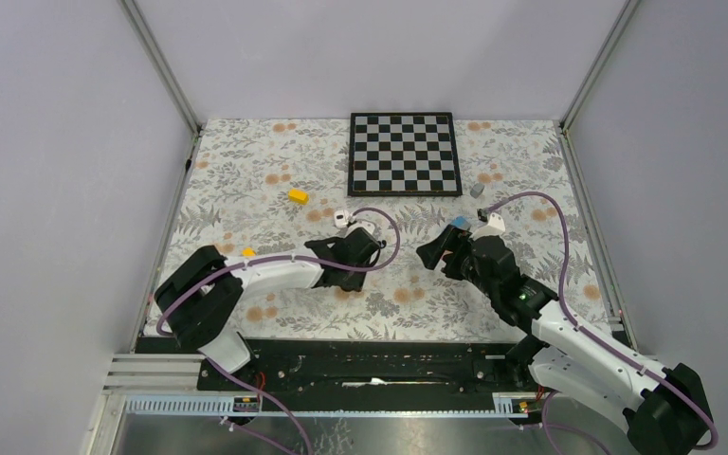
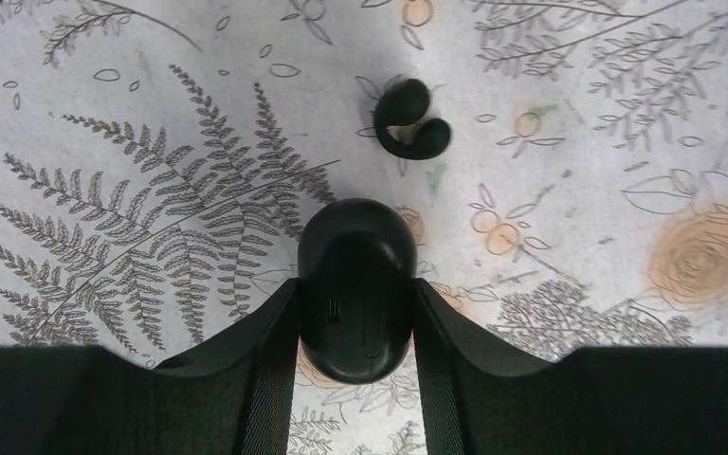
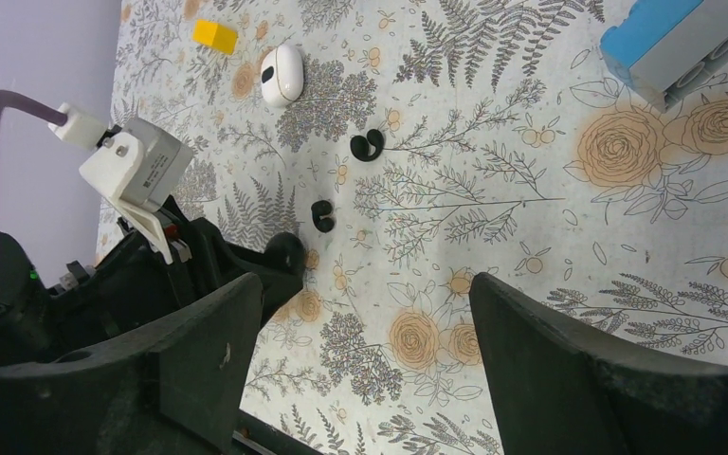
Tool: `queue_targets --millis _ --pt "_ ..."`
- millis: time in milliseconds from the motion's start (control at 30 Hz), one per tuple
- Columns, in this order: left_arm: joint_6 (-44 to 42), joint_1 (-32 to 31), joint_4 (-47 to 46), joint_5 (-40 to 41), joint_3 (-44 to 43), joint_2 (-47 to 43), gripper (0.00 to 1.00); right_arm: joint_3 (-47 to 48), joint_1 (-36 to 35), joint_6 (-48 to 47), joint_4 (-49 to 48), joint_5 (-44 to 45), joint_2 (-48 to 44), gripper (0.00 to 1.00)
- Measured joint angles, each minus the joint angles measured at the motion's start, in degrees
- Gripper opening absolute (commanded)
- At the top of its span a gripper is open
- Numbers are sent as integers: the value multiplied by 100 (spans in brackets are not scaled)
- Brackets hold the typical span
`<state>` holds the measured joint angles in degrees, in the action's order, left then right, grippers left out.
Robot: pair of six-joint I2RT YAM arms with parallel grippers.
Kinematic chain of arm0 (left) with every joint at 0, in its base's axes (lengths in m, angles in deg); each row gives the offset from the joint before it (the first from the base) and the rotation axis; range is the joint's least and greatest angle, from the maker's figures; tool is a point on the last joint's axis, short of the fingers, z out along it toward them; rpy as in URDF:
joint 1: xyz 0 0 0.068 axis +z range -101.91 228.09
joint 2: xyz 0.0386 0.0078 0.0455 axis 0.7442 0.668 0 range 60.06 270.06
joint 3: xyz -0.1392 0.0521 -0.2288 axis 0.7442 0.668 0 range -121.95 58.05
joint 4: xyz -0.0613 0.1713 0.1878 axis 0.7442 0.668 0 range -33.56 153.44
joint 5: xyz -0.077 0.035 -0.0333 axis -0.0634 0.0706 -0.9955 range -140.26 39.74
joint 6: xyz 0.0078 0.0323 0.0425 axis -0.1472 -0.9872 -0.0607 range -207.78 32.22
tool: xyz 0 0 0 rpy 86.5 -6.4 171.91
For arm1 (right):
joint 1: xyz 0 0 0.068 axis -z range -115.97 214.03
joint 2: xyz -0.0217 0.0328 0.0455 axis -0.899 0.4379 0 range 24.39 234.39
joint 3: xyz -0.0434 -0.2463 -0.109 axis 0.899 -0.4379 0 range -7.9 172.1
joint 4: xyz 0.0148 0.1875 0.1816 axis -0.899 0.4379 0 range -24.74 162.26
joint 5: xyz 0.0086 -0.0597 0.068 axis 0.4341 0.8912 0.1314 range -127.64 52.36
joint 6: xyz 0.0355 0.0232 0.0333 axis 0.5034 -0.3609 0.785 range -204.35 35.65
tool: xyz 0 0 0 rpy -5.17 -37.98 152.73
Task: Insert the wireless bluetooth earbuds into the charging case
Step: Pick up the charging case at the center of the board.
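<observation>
left end effector [image 2: 355,289] clamped on black case [image 2: 355,237], long axis pointing away from wrist | black earbud [image 2: 410,118] on bench [image 2: 114,114] just beyond, C-gap facing view-right | right end effector [image 3: 365,303] open

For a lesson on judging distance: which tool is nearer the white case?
Left. The left tool, gripping a black case, is just short of the white case; the right tool, open, hangs well to its right.

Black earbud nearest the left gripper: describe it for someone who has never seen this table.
On the floral table, find the left gripper, closed on a black oval case. Just beyond that case lies a small black C-shaped earbud. Its twin lies farther off, nearer the white oval case.
</observation>
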<state>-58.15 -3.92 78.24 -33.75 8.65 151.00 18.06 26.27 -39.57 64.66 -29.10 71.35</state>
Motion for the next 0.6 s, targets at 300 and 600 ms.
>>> queue_targets --millis 300,600 --pt "-175 258 138 -1996 -341 -603 18 -188 334 -35 -684 -1005 168 93" --pt "485 1432 -1456 -5243 -57 -1054 16 -507 1010 785 -1934 -2573 595 94"
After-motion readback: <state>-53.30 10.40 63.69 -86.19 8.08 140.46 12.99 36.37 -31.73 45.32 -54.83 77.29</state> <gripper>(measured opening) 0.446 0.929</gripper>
